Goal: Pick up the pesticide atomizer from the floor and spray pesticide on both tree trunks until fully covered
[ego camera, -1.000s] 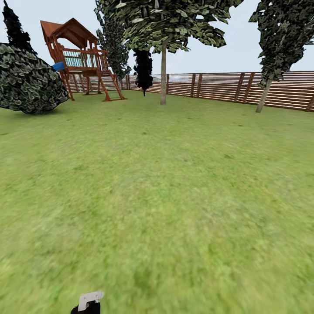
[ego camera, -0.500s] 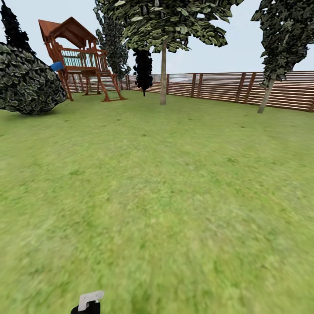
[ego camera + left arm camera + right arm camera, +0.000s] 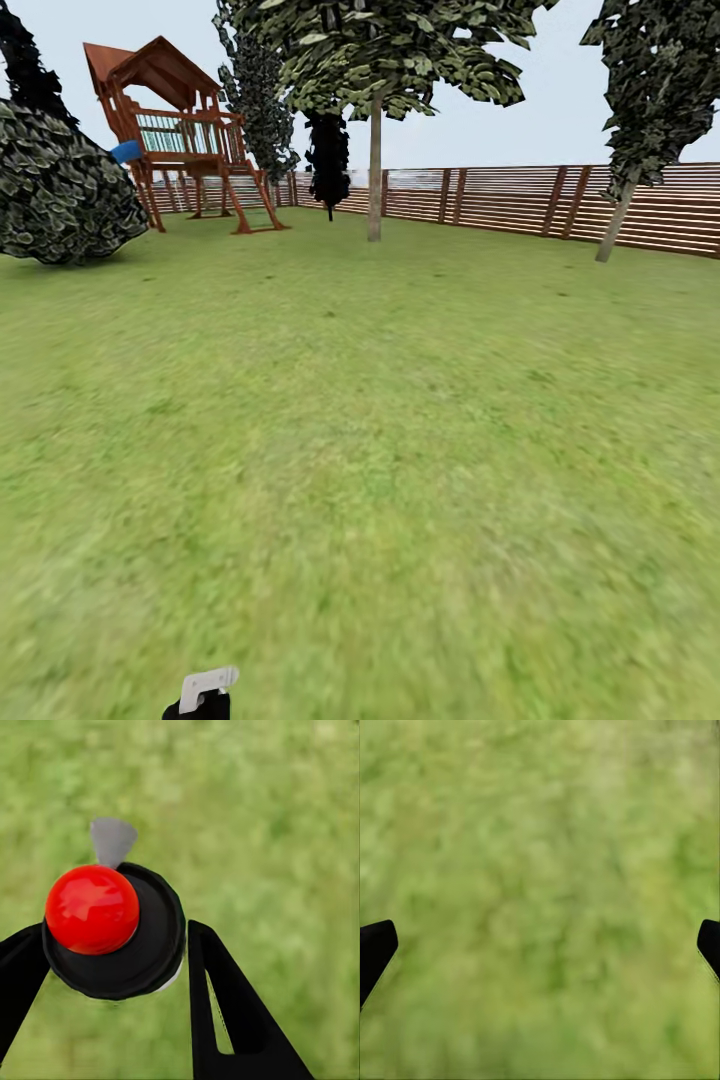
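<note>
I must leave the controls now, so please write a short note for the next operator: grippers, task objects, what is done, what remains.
Left gripper: shut on the pesticide atomizer, red cap and black body between the fingers; its grey nozzle shows in the left wrist view.
Right gripper: open, nothing in it, over the grass.
Trees: one trunk straight ahead near the fence, the other, leaning, at far right. Both are far across the lawn.
Done: atomizer picked up.
Left: drive to each tree and spray both trunks; no mist visible yet.
</note>
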Tool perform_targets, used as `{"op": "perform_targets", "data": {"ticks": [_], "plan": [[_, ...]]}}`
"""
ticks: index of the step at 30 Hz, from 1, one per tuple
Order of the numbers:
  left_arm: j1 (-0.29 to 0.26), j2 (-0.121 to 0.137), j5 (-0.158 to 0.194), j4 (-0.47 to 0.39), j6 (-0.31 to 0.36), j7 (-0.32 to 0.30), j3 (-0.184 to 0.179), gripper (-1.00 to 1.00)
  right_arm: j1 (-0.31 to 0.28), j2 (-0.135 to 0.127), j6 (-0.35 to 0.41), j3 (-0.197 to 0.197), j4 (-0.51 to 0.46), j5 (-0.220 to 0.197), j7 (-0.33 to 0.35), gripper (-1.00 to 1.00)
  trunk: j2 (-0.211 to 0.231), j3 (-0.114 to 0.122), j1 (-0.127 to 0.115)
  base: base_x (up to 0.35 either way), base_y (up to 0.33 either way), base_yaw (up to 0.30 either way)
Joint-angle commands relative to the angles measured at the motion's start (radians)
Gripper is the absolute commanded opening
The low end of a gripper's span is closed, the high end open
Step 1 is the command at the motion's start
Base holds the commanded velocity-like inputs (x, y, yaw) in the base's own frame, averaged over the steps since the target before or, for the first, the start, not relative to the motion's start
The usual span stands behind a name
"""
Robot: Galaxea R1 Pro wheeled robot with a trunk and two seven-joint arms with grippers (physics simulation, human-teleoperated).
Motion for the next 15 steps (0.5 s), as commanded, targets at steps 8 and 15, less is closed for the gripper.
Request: {"op": "perform_targets", "data": {"ticks": [8,15], "plan": [[0.0,0.0,-0.001,0.0,0.0,0.0,0.0,-1.0,0.0,0.0,0.0,0.0,0.0,0.0,0.0,1.0,0.0,0.0,0.0,0.34,0.0,0.0],[0.0,0.0,-0.001,0.0,0.0,0.0,0.0,-1.0,0.0,0.0,0.0,0.0,0.0,0.0,0.0,1.0,0.0,0.0,0.0,0.34,0.0,0.0]]}}
